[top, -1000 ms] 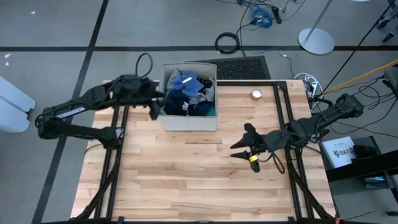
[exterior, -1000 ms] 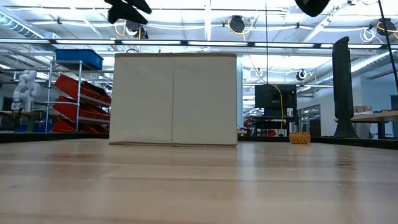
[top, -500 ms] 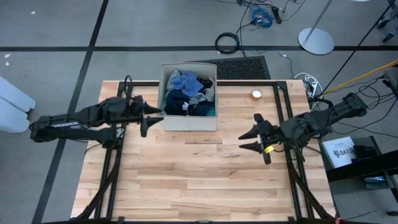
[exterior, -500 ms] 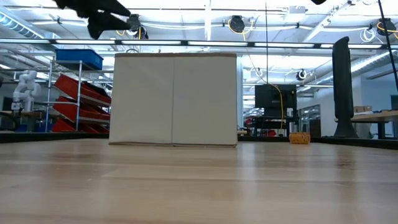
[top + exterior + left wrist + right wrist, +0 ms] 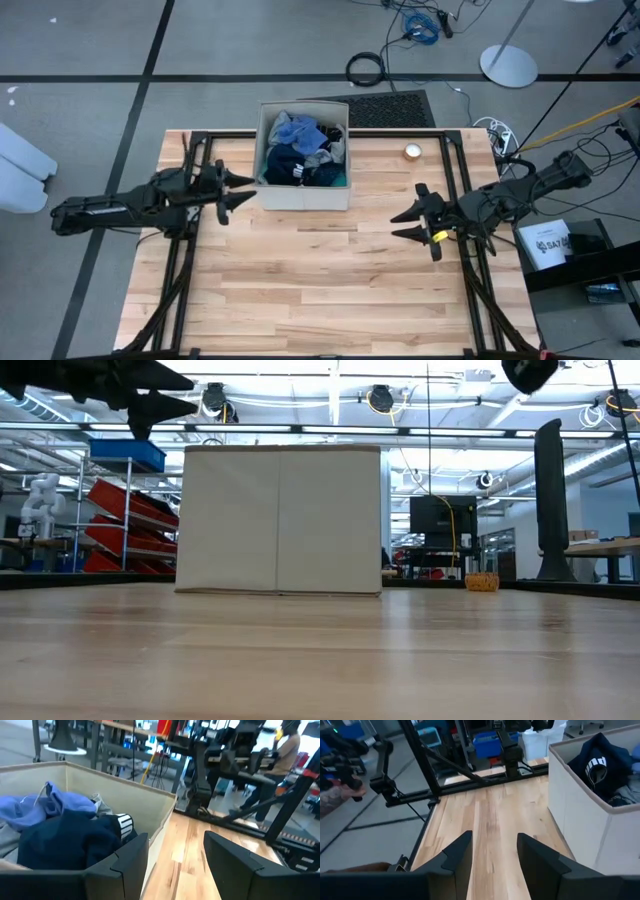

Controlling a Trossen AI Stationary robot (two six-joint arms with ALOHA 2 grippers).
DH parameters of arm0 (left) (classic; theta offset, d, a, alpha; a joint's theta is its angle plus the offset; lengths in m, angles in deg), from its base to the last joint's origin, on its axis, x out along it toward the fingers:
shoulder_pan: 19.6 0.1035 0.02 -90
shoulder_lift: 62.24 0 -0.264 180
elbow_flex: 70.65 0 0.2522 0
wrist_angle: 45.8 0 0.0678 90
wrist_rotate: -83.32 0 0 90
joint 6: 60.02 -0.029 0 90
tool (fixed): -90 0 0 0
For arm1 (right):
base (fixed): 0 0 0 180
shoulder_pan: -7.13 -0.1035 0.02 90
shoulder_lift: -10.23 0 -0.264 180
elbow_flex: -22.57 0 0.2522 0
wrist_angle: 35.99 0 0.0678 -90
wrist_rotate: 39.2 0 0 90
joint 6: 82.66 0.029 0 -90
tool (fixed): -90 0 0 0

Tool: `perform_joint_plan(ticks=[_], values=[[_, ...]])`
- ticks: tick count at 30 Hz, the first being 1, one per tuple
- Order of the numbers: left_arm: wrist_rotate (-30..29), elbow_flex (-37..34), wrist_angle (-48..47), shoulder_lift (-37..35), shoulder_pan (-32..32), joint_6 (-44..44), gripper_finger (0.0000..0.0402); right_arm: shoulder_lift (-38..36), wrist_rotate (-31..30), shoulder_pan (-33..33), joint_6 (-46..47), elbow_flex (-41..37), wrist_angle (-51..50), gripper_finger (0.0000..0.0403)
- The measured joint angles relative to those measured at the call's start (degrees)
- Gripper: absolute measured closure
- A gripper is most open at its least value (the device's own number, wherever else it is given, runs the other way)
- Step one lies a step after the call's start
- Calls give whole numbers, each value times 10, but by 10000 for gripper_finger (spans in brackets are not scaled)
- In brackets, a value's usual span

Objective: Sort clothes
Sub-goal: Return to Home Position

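The clothes (image 5: pixel 304 152) lie piled in a beige square box (image 5: pixel 303 193) at the table's far middle: blue, navy, grey and turquoise pieces. They also show in the left wrist view (image 5: pixel 65 827) and the right wrist view (image 5: pixel 600 762). My left gripper (image 5: pixel 232 190) is open and empty, just left of the box. My right gripper (image 5: pixel 412 217) is open and empty, to the right of the box above the table.
A small round orange-and-white object (image 5: pixel 412 151) sits at the far right of the wooden table (image 5: pixel 320 290). Black frame rails (image 5: pixel 178 270) run along the table's left and right sides. A person (image 5: pixel 280 755) stands beyond the table.
My left gripper has drawn back from over the box toward the table's left edge and a little nearer, still open. My right gripper has shifted toward the table's right edge and turned, still open. The clothes have stayed in the box.
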Motion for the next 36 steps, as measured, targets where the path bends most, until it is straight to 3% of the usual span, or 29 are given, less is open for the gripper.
perform_joint_plan(ticks=[13,26,36], values=[[0,-89,33,-90,0,27,201,-130,-41,0,53,-146,44,260],[0,-135,32,-155,0,43,201,-260,-40,0,53,-240,48,260],[1,-168,58,-176,0,49,201,-353,43,0,-6,-274,48,260]])
